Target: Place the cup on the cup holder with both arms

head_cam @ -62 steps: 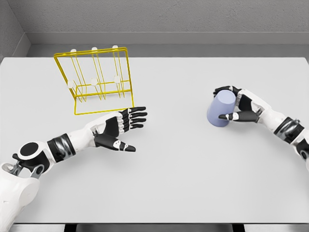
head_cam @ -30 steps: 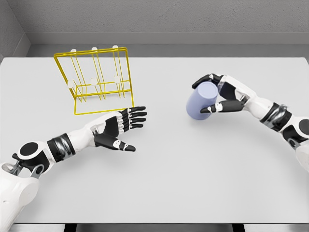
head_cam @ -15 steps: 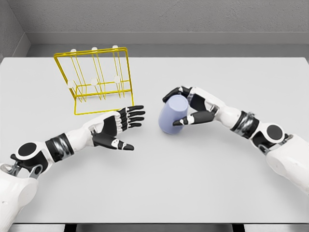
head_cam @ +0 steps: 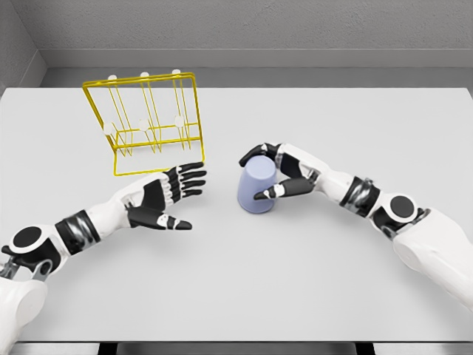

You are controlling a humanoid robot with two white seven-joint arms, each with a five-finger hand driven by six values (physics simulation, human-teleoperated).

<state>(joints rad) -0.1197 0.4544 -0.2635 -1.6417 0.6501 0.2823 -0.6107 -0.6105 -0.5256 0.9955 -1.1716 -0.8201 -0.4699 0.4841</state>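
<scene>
A pale lavender cup (head_cam: 256,186) stands upside down near the middle of the white table (head_cam: 244,281). My right hand (head_cam: 272,171) is shut on it, fingers curled over the far side and thumb across the front. To the cup's left my left hand (head_cam: 168,196) lies open, palm facing the cup, fingers spread, a short gap apart from it. The yellow wire cup holder (head_cam: 148,122) with white-tipped pegs stands at the back left, behind the left hand.
A grey wall runs along the table's far edge. Both forearms stretch over the table from the lower corners.
My right hand has carried the cup leftward from the right side of the table to the middle. The left hand drew back slightly to the left.
</scene>
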